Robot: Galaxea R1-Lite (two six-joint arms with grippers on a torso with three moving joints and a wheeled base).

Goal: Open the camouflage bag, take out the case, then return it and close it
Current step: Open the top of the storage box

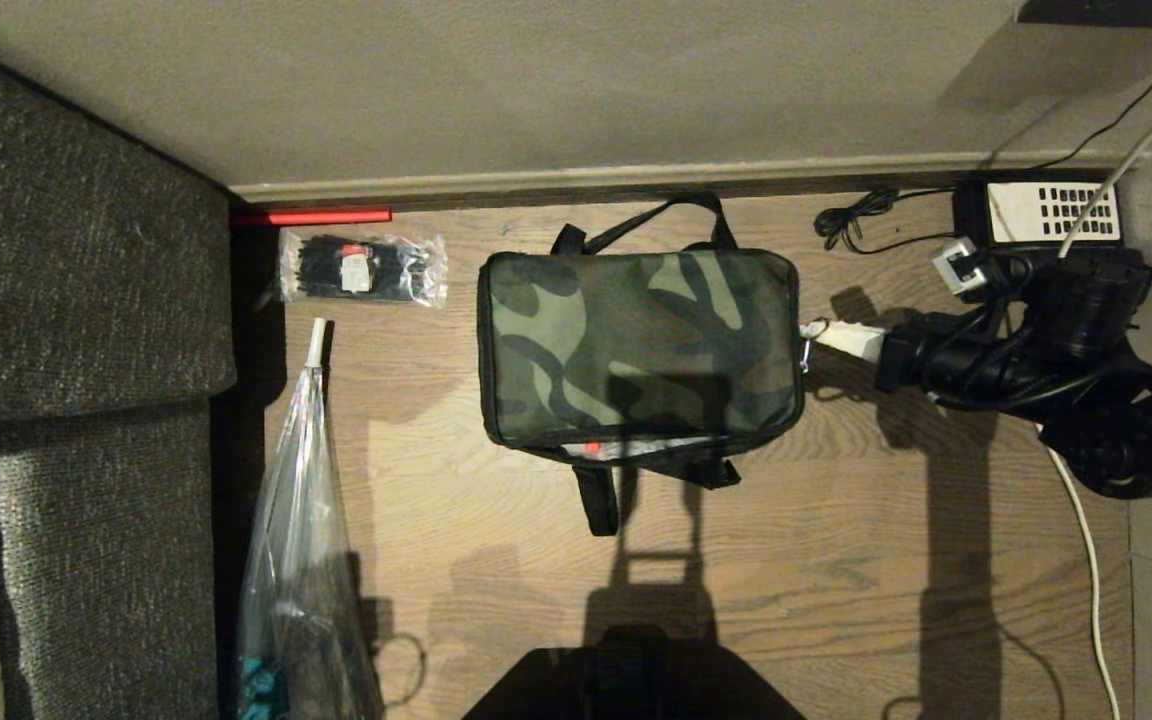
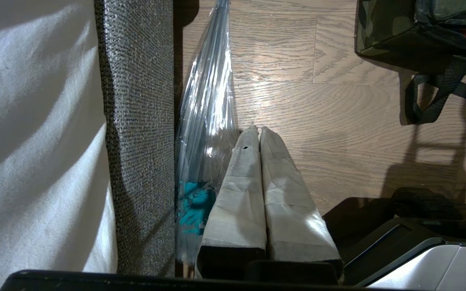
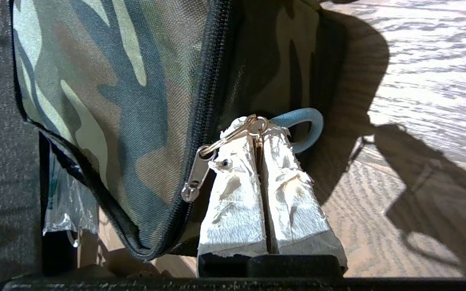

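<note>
A: Gripping what, the right gripper?
B: Fingers clamped on the zipper ring, at 3 o'clock of the camouflage bag mid-floor.
A: Left gripper?
B: Pressed together, empty, beside clear plastic umbrella.

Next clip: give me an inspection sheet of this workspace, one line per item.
Surface: wooden floor, shadows across it.
Job's things: camouflage bag flat on floor, a gap with red showing along its near edge; case not seen.
Clutter: packet of black ties; clear plastic umbrella; telephone by the wall.
Grippers: right gripper shut on the zipper ring at the bag's right end; left gripper shut, empty, beside the plastic umbrella.
Cables: black cord by the telephone; white cable on the floor.
Surroundings: grey sofa left; wall behind.
</note>
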